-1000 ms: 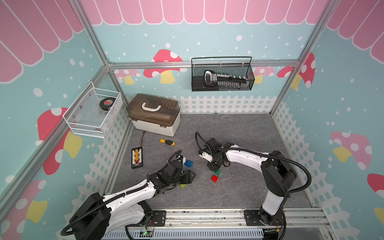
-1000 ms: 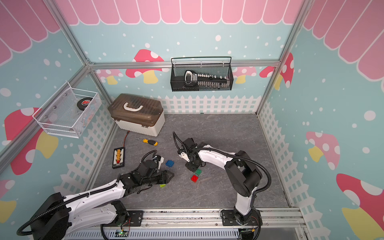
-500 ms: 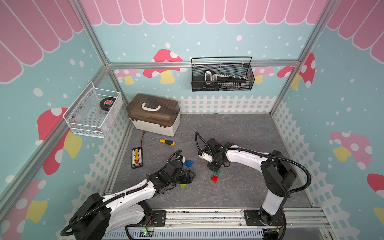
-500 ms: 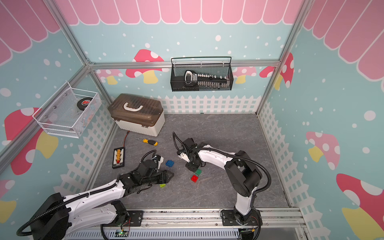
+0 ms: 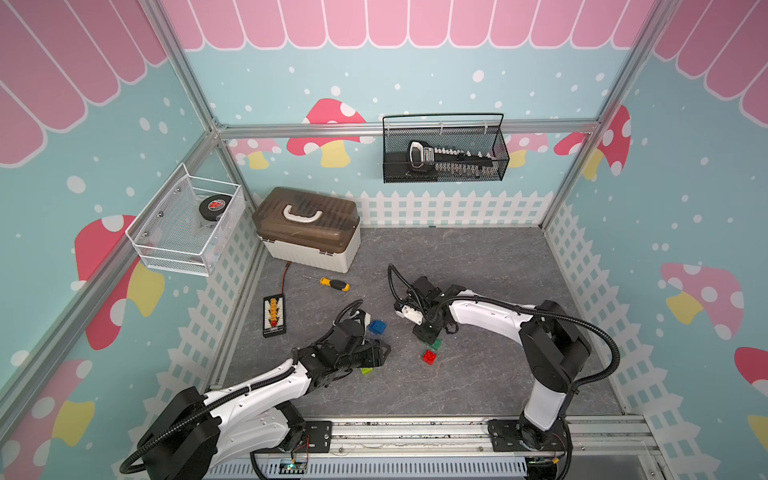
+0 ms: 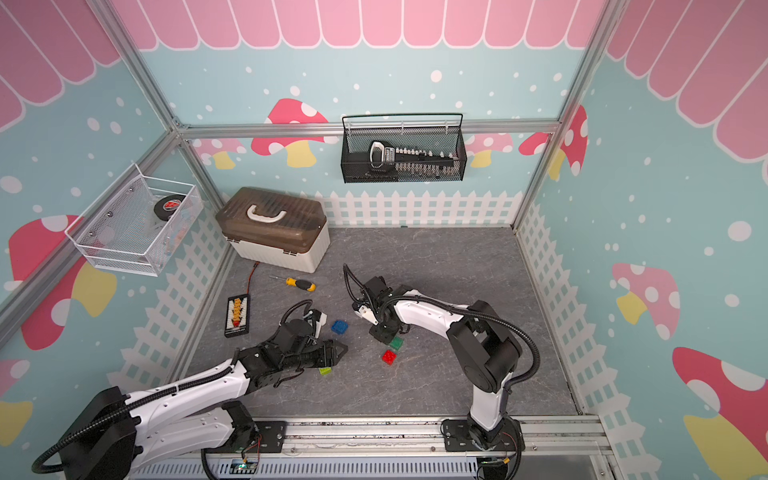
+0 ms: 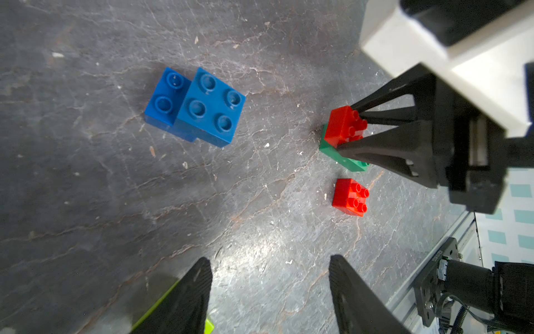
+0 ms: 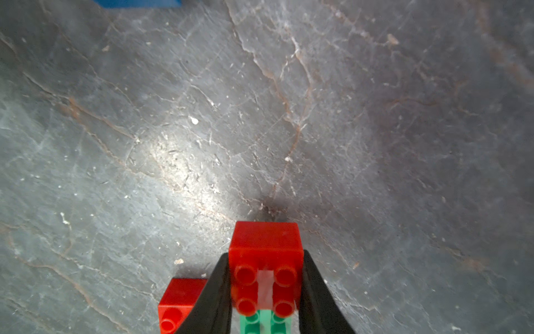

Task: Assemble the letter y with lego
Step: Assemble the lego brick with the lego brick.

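**Mind the red brick perched on the end of the green one**

In both top views your right gripper [image 5: 428, 332] points straight down at the dark-green brick [image 5: 436, 344], which lies flat on the grey floor [image 5: 478, 257]. The loose red brick [image 5: 429, 356] sits just beside it. The blue bricks [image 5: 377, 326] lie well apart, nearer your left arm. Your left gripper [image 6: 336, 353] hangs low over the lime brick [image 6: 325, 370] and carries nothing.

In the left wrist view the left jaws stand spread and empty. One finger [image 7: 187, 295] overlaps the lime brick, and you cannot tell whether it touches. A careless sweep there would likely shove that brick away. Across the floor, the right gripper pinches the held red brick [image 7: 344, 127] on one end of the dark-green brick.

In the right wrist view the fingers [image 8: 213, 289] clamp the held red brick on two sides, and green studs show beneath it. You cannot tell whether it is fully seated.
- Pushing down on that end may lever the green brick's free end up.
- Lifting while clamped may drag the green brick along or tear the joint apart.
- The loose red brick lies just beside one finger, so opening wide could knock it.
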Available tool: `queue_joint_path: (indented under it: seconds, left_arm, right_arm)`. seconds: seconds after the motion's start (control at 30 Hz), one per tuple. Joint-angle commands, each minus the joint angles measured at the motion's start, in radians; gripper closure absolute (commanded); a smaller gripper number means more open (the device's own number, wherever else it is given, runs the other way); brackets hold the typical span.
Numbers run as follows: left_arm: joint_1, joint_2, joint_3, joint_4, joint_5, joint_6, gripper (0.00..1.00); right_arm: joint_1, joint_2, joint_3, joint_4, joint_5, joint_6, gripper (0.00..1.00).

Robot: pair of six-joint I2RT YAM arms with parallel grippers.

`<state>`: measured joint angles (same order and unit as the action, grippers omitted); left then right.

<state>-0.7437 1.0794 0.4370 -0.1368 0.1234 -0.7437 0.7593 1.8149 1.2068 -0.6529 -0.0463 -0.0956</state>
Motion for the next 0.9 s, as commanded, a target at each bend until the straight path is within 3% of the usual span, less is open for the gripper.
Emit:
queue_joint_path:
  seconds: [0.0, 0.43, 0.6, 0.87]
  left_arm:
    - [0.008, -0.019, -0.011, -0.003, -0.022, 0.006, 0.34]
    - [0.011, -0.025, -0.015, -0.001, -0.024, 0.002, 0.34]
    - [0.011, -0.033, -0.012, -0.013, -0.025, 0.003, 0.34]
    - [0.011, -0.044, -0.008, -0.027, -0.027, -0.001, 0.34]
  right_arm:
    - [0.008, 0.075, -0.06, -0.064, -0.037, 0.024, 0.75]
    - [-0.008, 0.074, -0.057, -0.067, -0.012, 0.045, 0.76]
    - [-0.036, 0.047, 0.004, -0.026, 0.069, 0.065, 0.76]
    - [-0.047, 0.122, 0.133, -0.027, 0.083, 0.044, 0.75]
